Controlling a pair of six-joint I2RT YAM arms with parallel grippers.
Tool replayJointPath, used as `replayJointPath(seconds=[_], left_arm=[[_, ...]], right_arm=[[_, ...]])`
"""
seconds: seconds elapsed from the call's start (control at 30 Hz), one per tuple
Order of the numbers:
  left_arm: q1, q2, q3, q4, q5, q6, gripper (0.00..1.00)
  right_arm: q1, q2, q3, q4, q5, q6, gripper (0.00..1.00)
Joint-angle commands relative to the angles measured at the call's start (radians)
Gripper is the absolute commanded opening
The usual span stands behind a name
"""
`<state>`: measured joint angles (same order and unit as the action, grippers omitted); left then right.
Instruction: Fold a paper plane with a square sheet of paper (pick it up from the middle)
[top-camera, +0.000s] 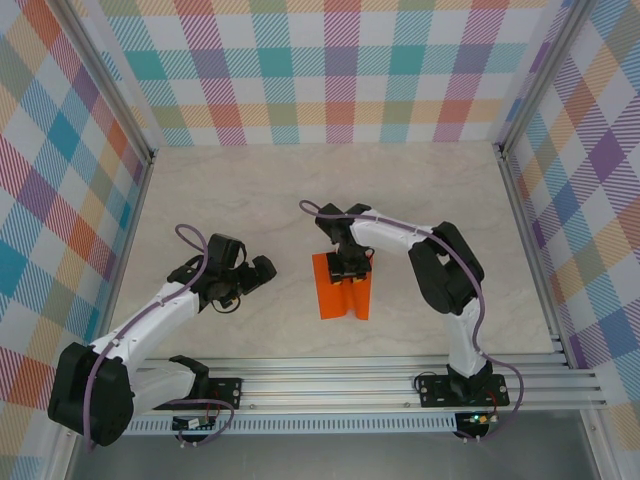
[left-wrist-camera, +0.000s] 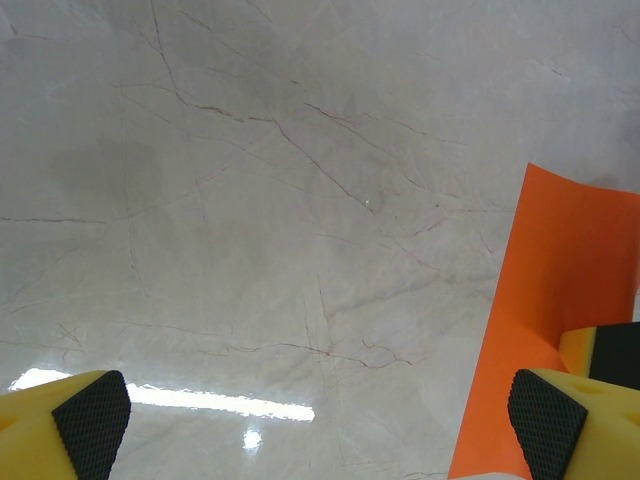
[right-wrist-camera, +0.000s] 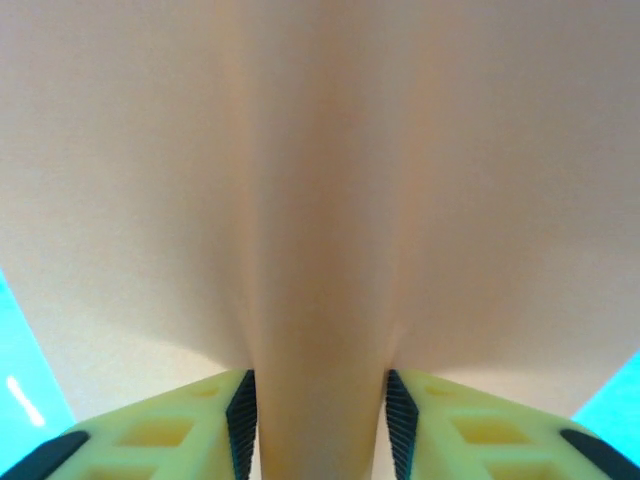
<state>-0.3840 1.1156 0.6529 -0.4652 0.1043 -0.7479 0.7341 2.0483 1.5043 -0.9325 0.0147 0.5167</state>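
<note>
The square sheet of paper (top-camera: 326, 292) is bright orange and lies on the table between the two arms, bowed up along its middle. My right gripper (top-camera: 350, 268) comes down on it from above. In the right wrist view a raised ridge of the sheet (right-wrist-camera: 320, 180) runs between the black pads (right-wrist-camera: 241, 420), which press on it from both sides, so the right gripper (right-wrist-camera: 320, 425) is closing on the paper. My left gripper (top-camera: 262, 270) stands wide open just left of the sheet, above bare table. Its view has the paper's edge (left-wrist-camera: 560, 270) beside its right fingertip (left-wrist-camera: 548, 420).
The pale marbled tabletop (top-camera: 250, 190) is walled by checked panels at the back and both sides. An aluminium rail (top-camera: 350, 385) carrying the arm bases runs along the near edge. Open tabletop lies behind the paper and to its left.
</note>
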Motion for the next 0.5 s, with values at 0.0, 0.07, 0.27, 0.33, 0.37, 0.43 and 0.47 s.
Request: replayJointPath(seconds=[0.0,0.07,0.27,0.33,0.37,0.43,0.47], left_arm=[[-0.012,0.004,0.017,0.009,0.013,-0.002,1.00],[-0.012,0.007,0.020,0.009,0.014,-0.002,1.00],[-0.012,0.000,0.018,0.003,0.017,-0.003,1.00],[-0.012,-0.003,0.017,0.004,0.021,-0.003,1.00],[-0.012,-0.005,0.017,0.005,0.022,-0.003,1.00],[-0.012,-0.005,0.021,0.006,0.028,-0.004,1.00],[-0.012,-0.006,0.022,0.010,0.033,-0.006,1.00]], right_arm=[[0.003,-0.085,-0.009,-0.013,0.014,0.011,0.36],[0.001,-0.108,-0.015,-0.012,0.017,0.014,0.31],[-0.016,-0.182,-0.042,0.001,-0.012,0.019,0.31],[-0.026,-0.232,-0.069,0.046,-0.065,0.022,0.31],[-0.036,-0.261,-0.089,0.079,-0.104,0.029,0.31],[-0.060,-0.322,-0.132,0.156,-0.197,0.043,0.32],[-0.075,-0.348,-0.160,0.200,-0.239,0.058,0.32]])
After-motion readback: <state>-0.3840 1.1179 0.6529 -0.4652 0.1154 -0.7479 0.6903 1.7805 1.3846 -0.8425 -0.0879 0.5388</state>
